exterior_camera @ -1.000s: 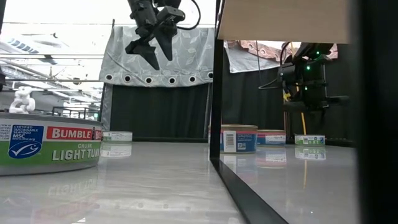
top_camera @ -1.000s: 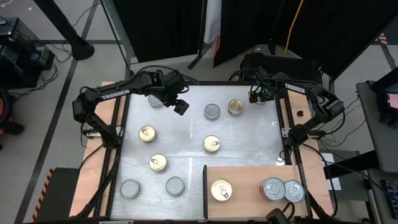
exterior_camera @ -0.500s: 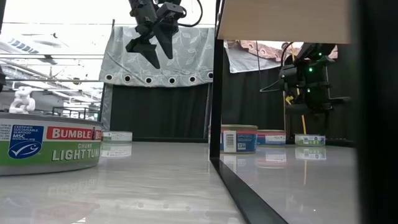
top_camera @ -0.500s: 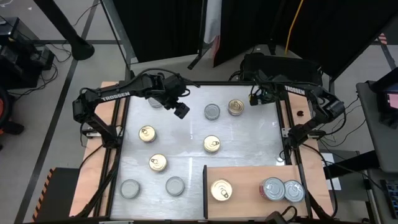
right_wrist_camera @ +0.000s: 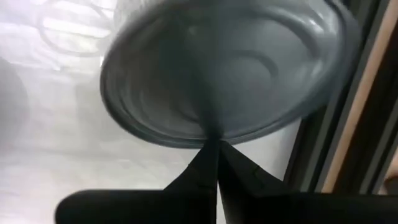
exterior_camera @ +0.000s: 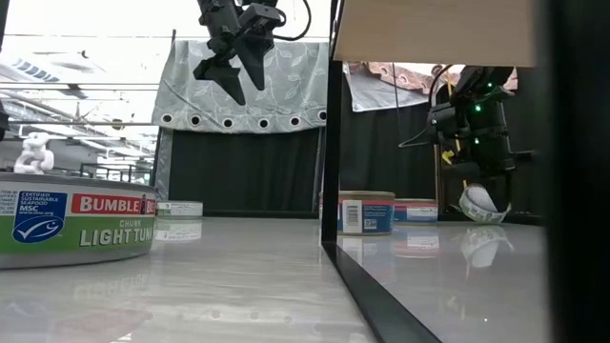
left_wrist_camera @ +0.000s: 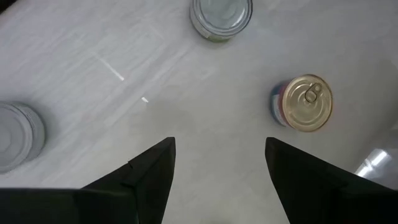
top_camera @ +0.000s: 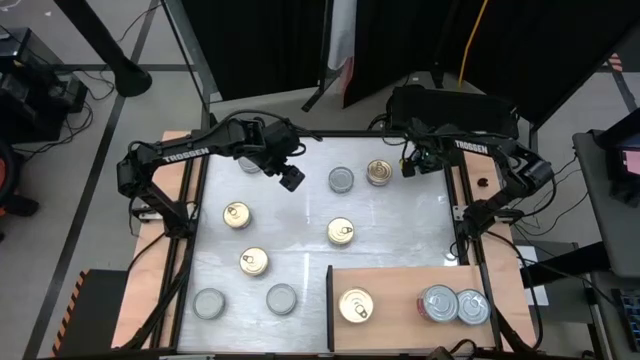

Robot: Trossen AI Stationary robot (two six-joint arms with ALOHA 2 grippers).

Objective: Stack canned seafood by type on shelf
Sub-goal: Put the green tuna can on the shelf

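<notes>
My right gripper (top_camera: 408, 162) is at the table's far right, shut on a silver-topped can (exterior_camera: 484, 202) that hangs tilted below it. In the right wrist view this can (right_wrist_camera: 224, 68) is blurred and fills the upper middle of the picture. My left gripper (top_camera: 290, 178) is open and hovers high over the far left part of the table, touching nothing. Below it in the left wrist view lie a silver can (left_wrist_camera: 221, 15) and a gold can (left_wrist_camera: 303, 102). The shelf (top_camera: 400, 285) at the near right carries a gold can (top_camera: 355, 305) and two silver cans (top_camera: 438, 303) side by side. My right gripper pinches the silver can by its rim (right_wrist_camera: 214, 138), with the two fingers closed to a point on the edge. It comes from above. The can is tipped up on a slant; whether its lower edge (exterior_camera: 481, 219) rests on the tabletop, I cannot tell.
Loose cans stand flat on the white tabletop: a silver (top_camera: 341, 180) and a gold one (top_camera: 379, 172) near the right gripper, gold ones at the centre (top_camera: 340, 232) and left (top_camera: 237, 214), two silver ones (top_camera: 282, 298) near the front. Wooden strips border both sides.
A can at the far right lay flat on the table half a second ago; now it is tipped up and hangs slanted under the right gripper, which has shifted a little toward the table's near edge. The left gripper has stayed open, nearly in place.
</notes>
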